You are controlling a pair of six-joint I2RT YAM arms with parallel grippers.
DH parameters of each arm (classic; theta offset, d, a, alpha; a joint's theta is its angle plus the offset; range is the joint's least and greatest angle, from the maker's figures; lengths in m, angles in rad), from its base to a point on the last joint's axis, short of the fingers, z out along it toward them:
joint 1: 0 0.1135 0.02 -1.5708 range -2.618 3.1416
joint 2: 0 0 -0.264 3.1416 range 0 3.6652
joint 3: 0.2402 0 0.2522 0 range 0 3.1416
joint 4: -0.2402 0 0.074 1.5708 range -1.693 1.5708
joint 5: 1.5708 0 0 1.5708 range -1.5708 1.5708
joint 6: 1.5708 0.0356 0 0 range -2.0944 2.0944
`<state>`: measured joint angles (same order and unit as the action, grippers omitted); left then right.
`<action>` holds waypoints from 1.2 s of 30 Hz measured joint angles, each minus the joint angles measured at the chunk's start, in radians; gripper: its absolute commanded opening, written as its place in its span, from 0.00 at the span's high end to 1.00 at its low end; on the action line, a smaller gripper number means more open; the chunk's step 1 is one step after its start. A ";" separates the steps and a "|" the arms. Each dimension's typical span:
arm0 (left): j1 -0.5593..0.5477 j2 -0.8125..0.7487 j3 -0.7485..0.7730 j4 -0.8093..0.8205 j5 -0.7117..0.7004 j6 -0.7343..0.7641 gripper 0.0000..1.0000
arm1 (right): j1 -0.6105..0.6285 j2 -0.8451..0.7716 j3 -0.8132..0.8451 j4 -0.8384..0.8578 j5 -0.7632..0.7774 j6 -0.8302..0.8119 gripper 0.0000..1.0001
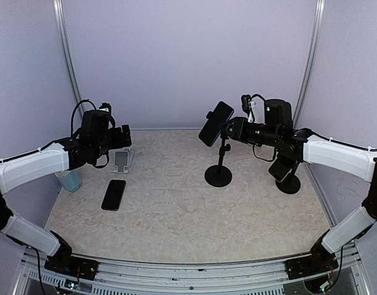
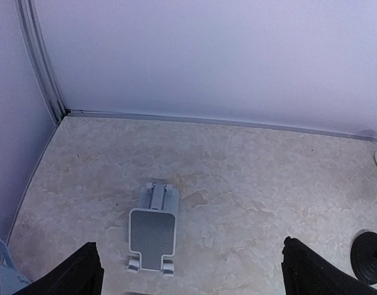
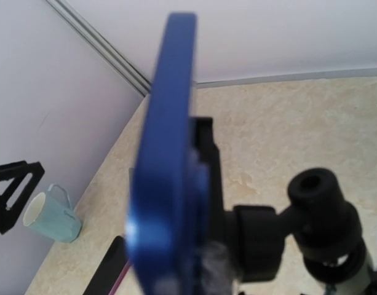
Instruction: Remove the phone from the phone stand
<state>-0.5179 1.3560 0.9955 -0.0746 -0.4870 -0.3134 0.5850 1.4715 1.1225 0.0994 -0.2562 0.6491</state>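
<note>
A blue phone (image 1: pixel 215 123) sits tilted in the clamp of a black pole stand (image 1: pixel 219 175) at mid table. My right gripper (image 1: pixel 230 128) is at the phone's right side. In the right wrist view the blue phone (image 3: pixel 170 160) fills the centre edge-on, with the black clamp (image 3: pixel 253 243) behind it. The fingers are blurred and closed in at its lower end. My left gripper (image 1: pixel 123 136) is open and empty above a grey folding stand (image 1: pixel 122 160). That grey stand (image 2: pixel 153 230) lies between the left gripper's (image 2: pixel 191 273) spread black fingers (image 2: pixel 71 276).
A black phone (image 1: pixel 114 194) lies flat on the table left of centre. A teal cup (image 1: pixel 69 180) stands at the far left under my left arm. A second black stand (image 1: pixel 290 182) with a dark phone (image 1: pixel 279 167) stands at the right. Walls close in on three sides.
</note>
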 measured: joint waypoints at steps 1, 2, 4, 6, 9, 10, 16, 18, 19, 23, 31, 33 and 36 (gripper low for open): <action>0.000 0.001 0.000 0.000 0.000 0.000 0.01 | 0.000 0.000 0.002 -0.003 0.002 0.000 0.69; 0.000 0.002 0.000 0.001 -0.001 0.000 0.01 | 0.001 0.000 0.005 -0.005 0.003 -0.001 0.70; 0.000 0.003 0.000 0.002 -0.001 0.000 0.01 | 0.002 0.000 0.013 -0.012 0.007 0.001 0.72; 0.000 0.005 0.000 0.006 -0.001 0.000 0.01 | 0.002 0.001 0.015 -0.020 0.007 0.003 0.75; 0.000 0.005 0.000 0.008 0.000 0.002 0.01 | 0.003 0.000 0.021 -0.031 0.007 0.007 0.79; 0.000 0.006 0.000 0.010 0.001 0.003 0.01 | 0.003 0.001 0.023 -0.034 0.007 0.008 0.81; -0.003 0.005 -0.002 0.022 0.011 0.005 0.01 | 0.004 0.000 0.025 -0.040 0.007 0.006 0.86; -0.009 0.005 -0.002 0.021 0.014 0.007 0.01 | 0.004 0.000 0.025 -0.041 0.005 0.006 0.89; -0.012 0.005 -0.002 0.020 0.016 0.008 0.01 | 0.004 0.000 0.025 -0.041 0.003 0.007 0.90; -0.024 0.004 0.010 0.003 0.043 0.032 0.01 | 0.004 -0.004 0.025 -0.046 -0.011 0.007 0.95; -0.030 -0.038 0.011 -0.029 0.178 0.072 0.01 | 0.004 -0.016 0.025 -0.066 -0.043 0.007 1.00; -0.039 -0.051 0.014 -0.034 0.211 0.079 0.01 | 0.004 -0.022 0.024 -0.075 -0.056 0.007 1.00; -0.064 -0.061 0.034 -0.046 0.249 0.088 0.01 | 0.005 -0.035 0.023 -0.095 -0.078 0.008 1.00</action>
<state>-0.5816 1.2949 1.0290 -0.1204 -0.2375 -0.2256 0.5900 1.4361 1.1450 0.0044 -0.3344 0.6567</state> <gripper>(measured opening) 0.989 0.249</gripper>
